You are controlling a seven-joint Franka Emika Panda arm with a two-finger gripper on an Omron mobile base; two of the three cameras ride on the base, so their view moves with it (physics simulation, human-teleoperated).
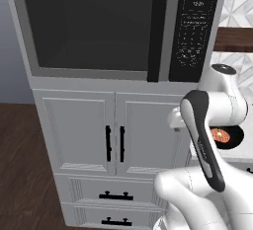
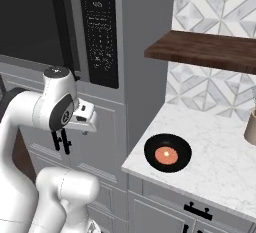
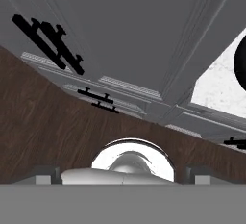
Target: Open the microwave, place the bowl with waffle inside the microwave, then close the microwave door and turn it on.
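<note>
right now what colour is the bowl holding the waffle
Glossy black; the bowl shows best in the right base view.

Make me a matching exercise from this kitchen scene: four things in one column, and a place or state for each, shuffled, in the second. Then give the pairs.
Things:
1. microwave door
2. bowl with waffle
3. gripper
4. wooden shelf

Places or states:
A. on the marble counter, right of the cabinet
B. shut, dark glass, tall black handle
C. on the tiled wall above the counter
D. open, fingers pointing down, holding nothing

Pairs: 1-B, 2-A, 3-D, 4-C
</note>
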